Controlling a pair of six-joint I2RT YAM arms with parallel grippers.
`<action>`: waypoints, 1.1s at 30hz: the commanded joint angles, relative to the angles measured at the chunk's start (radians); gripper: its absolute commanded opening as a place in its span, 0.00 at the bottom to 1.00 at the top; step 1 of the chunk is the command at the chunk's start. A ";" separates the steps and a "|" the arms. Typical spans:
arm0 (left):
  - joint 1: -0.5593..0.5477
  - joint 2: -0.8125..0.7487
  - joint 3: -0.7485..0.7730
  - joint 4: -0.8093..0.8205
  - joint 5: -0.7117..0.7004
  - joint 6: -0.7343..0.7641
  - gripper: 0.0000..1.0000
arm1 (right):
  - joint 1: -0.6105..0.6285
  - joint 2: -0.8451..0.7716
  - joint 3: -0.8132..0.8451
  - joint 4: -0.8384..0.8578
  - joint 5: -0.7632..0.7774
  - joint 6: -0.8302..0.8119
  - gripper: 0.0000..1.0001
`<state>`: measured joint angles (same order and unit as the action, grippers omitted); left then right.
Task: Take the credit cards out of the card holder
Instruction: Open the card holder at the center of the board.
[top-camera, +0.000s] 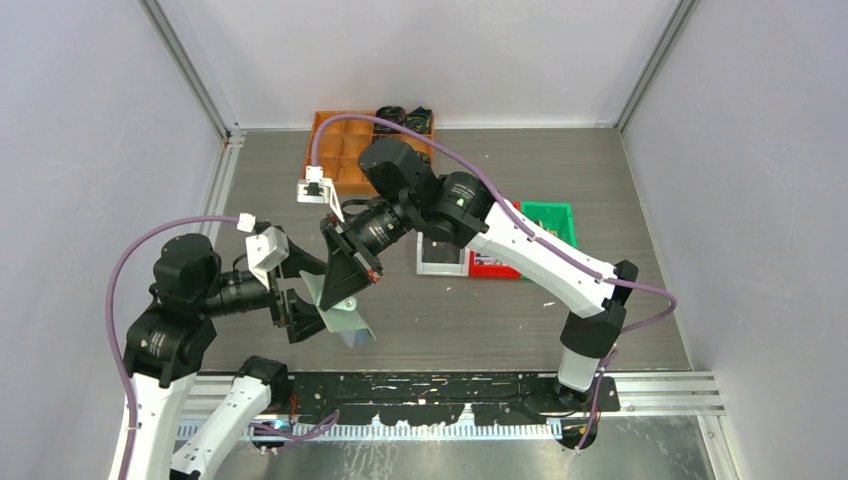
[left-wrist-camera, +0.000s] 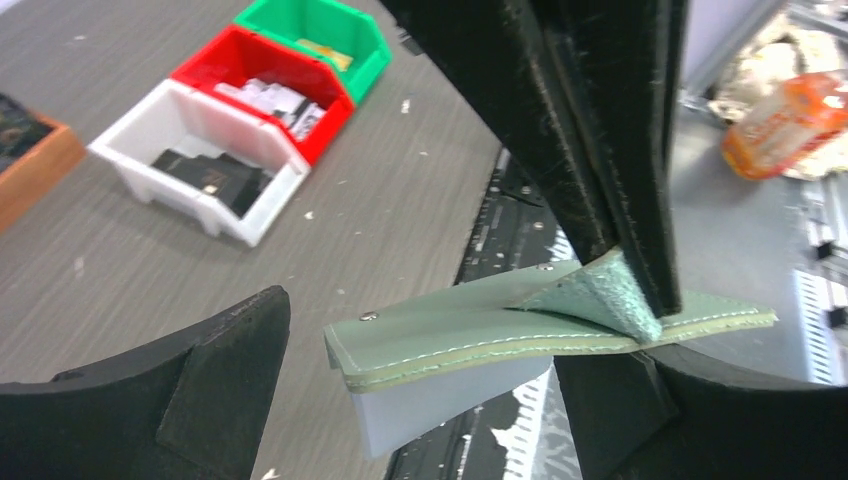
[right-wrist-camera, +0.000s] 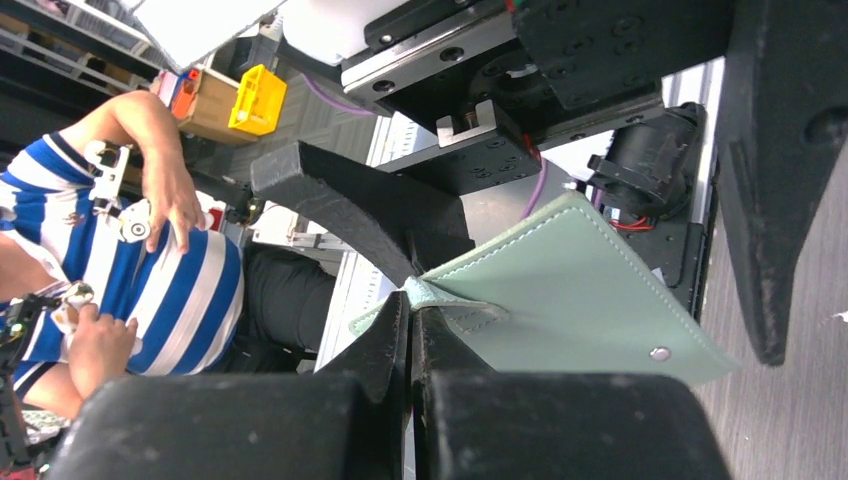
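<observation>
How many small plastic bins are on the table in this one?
3, side by side in one row: white bin, red bin in the middle, green bin. From above the right arm covers part of them, so another could be hidden.

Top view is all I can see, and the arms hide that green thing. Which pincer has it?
Observer: The right pincer is shut on the wallet, pinching a flap at its edge.
Operator: And the left pincer?
Observer: The left pincer is wide open, with the wallet between its fingers, not gripped.
Operator: Any card showing?
Observer: A whitish flat piece, likely a card, pokes out below the wallet.
</observation>
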<state>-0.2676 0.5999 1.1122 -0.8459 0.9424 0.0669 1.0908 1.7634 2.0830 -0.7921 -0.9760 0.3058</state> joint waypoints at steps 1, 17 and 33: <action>-0.002 0.036 0.074 0.071 0.223 -0.104 1.00 | 0.007 -0.036 0.014 0.077 -0.050 0.012 0.01; -0.002 0.055 0.091 0.113 0.419 -0.094 0.46 | -0.011 -0.034 0.010 0.205 -0.108 0.113 0.01; -0.003 0.066 0.125 0.024 0.197 -0.047 0.00 | -0.253 -0.324 -0.341 0.355 0.118 0.155 0.92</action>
<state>-0.2672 0.6571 1.1893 -0.8230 1.1919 0.0055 0.8799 1.5818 1.8027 -0.4568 -0.9829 0.5179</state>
